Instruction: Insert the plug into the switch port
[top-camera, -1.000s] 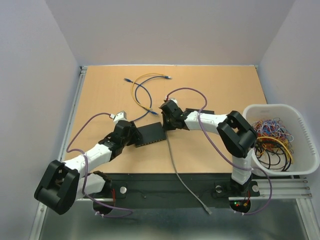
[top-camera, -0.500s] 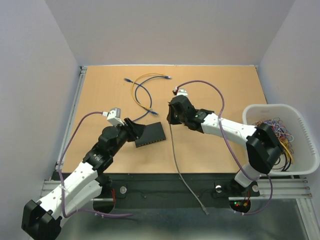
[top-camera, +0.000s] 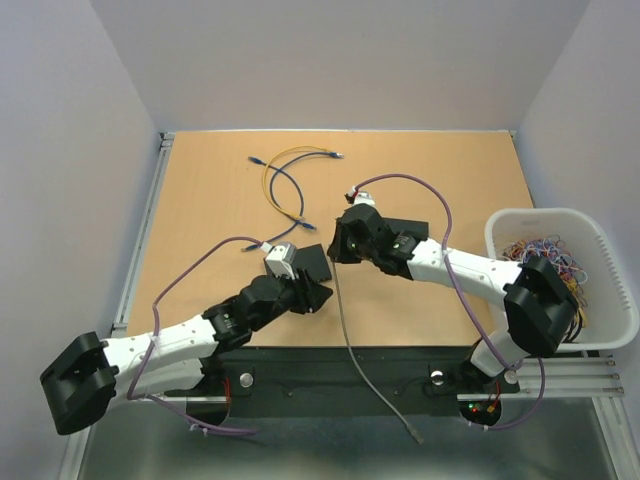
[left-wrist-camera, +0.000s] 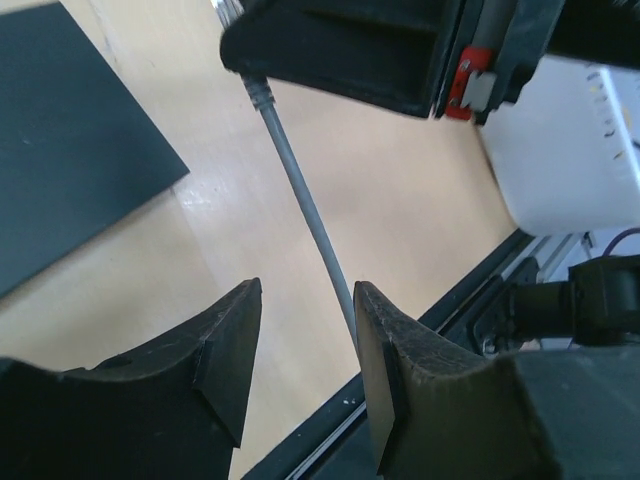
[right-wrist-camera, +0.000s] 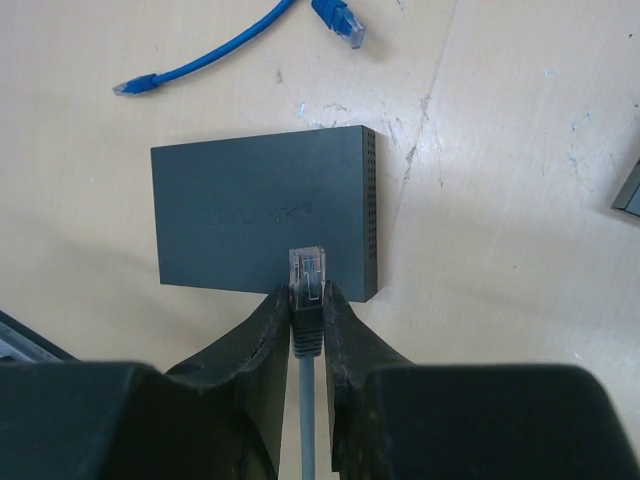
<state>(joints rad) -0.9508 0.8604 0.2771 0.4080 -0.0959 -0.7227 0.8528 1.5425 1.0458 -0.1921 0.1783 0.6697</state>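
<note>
Right wrist view first: what has the right gripper (right-wrist-camera: 307, 300) got?
— It is pinching the plug (right-wrist-camera: 308, 268) by its dark boot, fingers (right-wrist-camera: 270, 330) pressed in on either side. The clear head sticks out toward 12 o'clock, and the grey cable (right-wrist-camera: 311, 410) drops away toward 6 o'clock between the fingers.
— And the switch (right-wrist-camera: 265, 210)?
— It's a black box, flat on the table (right-wrist-camera: 500, 150), lying just past the plug at 12 o'clock. The plug's tip overlaps the box's 6 o'clock edge in this view; whether they touch I cannot tell. Vent slits show on the 3 o'clock end. The ports I cannot make out from here.
— Left gripper (left-wrist-camera: 307, 300)?
— About half open in its own wrist view, with nothing held. Beyond the fingers the grey cable crosses the wood, a corner of the switch lies at 10 o'clock and the right gripper's black body fills 12 o'clock.
— From the top camera?
— The left gripper sits at the switch's 6 o'clock edge and partly covers it. The right gripper is just beside the switch at 2 o'clock. The grey cable trails from there toward 5 o'clock, off the table's near edge.
— Anything else?
— Loose blue and yellow cables (top-camera: 300, 150) at 12 o'clock of the switch, and a white bin (top-camera: 548, 213) of cables at the table's 3 o'clock edge.
</note>
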